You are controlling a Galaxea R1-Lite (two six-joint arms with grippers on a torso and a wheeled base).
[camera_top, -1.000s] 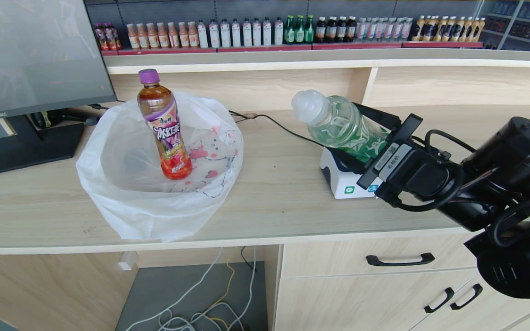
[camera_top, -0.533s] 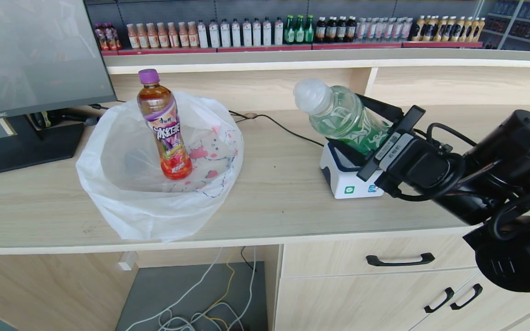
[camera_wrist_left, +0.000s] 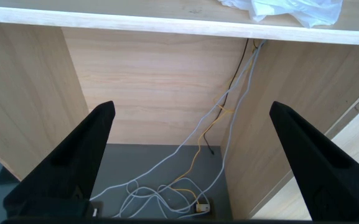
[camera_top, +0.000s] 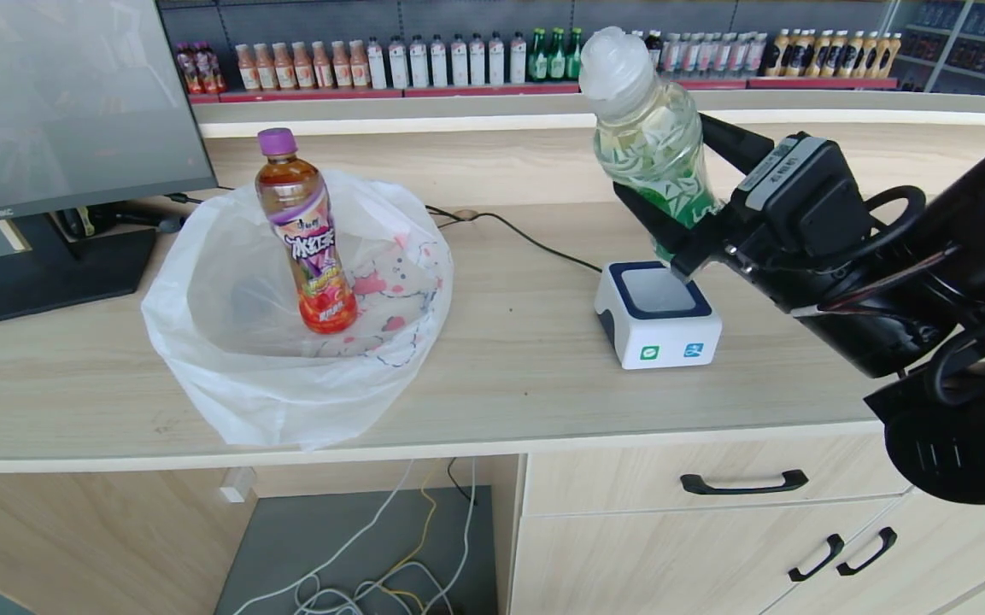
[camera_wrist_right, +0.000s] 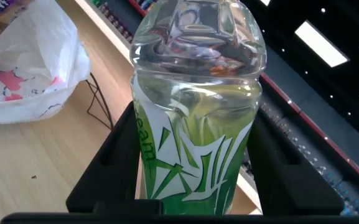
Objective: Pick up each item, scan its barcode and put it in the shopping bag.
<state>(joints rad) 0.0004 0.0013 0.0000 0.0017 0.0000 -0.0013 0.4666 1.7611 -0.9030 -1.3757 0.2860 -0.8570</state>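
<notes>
My right gripper is shut on a clear green-labelled bottle with a white cap, held nearly upright above and just behind the white barcode scanner. In the right wrist view the green-labelled bottle sits between both black fingers. A white shopping bag lies open on the counter to the left, with a purple-capped tea bottle standing upright inside it. My left gripper hangs open below the counter edge, in front of cables and a wooden panel.
A monitor on a black stand is at the far left of the counter. A black cable runs from the back wall to the scanner. Drawers with black handles lie below. Shelves of bottles line the back.
My right gripper has lifted the green-labelled bottle off the scanner face and swung it from lying tilted to nearly upright. The bag and tea bottle have not moved.
</notes>
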